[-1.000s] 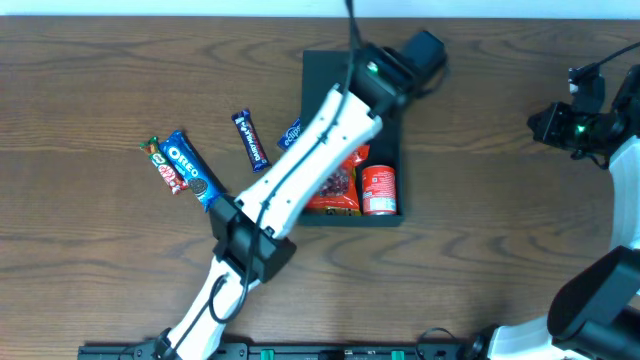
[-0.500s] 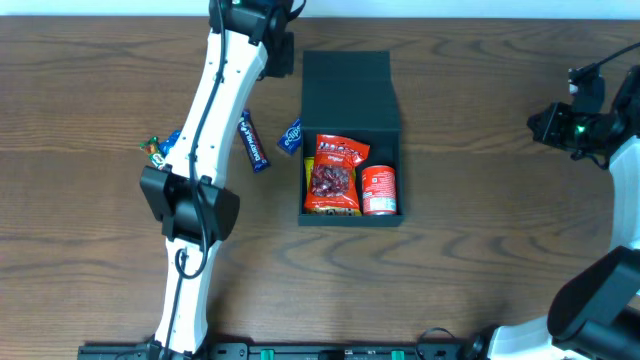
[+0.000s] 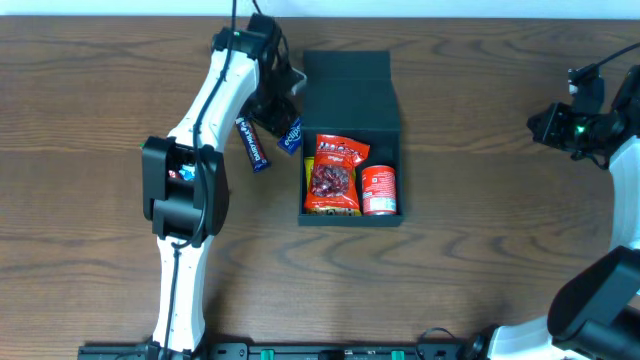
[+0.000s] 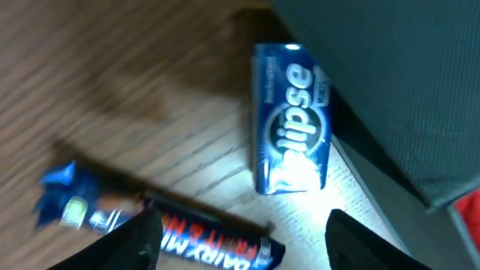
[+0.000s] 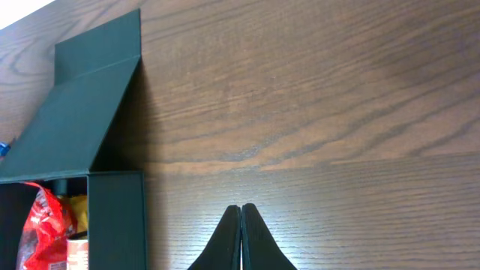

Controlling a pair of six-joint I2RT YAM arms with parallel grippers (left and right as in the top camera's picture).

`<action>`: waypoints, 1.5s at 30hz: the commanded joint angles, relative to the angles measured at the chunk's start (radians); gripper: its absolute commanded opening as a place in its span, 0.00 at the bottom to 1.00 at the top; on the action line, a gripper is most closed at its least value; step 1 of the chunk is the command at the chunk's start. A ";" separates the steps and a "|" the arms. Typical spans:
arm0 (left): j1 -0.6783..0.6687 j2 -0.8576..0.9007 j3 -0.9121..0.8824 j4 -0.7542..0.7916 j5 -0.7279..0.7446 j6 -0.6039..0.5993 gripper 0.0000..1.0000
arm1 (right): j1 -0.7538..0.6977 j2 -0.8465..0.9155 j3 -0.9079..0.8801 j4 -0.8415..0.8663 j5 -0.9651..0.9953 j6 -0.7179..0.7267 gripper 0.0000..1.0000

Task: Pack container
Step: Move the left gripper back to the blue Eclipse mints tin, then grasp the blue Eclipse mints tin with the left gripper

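Container (image 3: 350,130): sits mid-surface toward the far edge, flap lid open and pointing at that edge. The half nearer the front edge holds a red snack bag (image 3: 335,175) and a red can (image 3: 378,190); the rest is bare.

Step in hand (judgement): pick the next loose item on the side toward the left edge.
- The chocolate bar (image 4: 202,238) and the gum pack (image 4: 291,116) lie close together, and the gum pack is just beside the container wall.
- Commit to one item and centre the left jaws across its short width.
- For the gum pack, come straight down so the outer finger does not catch the wall.
- Avoid nudging the bar.

Pose:
- Left arm (image 3: 215,95) is stretched toward the far edge, wrist bent over the two items. The left jaws are apart, tips straddling the bar's end, touching nothing that I can see.
- Right arm (image 3: 600,130) is parked at the right edge, right jaws pressed together, empty.
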State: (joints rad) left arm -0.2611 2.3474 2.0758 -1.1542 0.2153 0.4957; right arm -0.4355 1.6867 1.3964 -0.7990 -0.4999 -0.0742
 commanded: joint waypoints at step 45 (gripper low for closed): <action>-0.073 0.028 -0.191 0.299 0.018 0.106 0.61 | -0.002 -0.009 0.015 -0.009 -0.005 -0.009 0.03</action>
State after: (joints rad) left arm -0.3321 2.3501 1.8877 -0.8551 0.2546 0.6025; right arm -0.4355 1.6867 1.3964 -0.8074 -0.4999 -0.0738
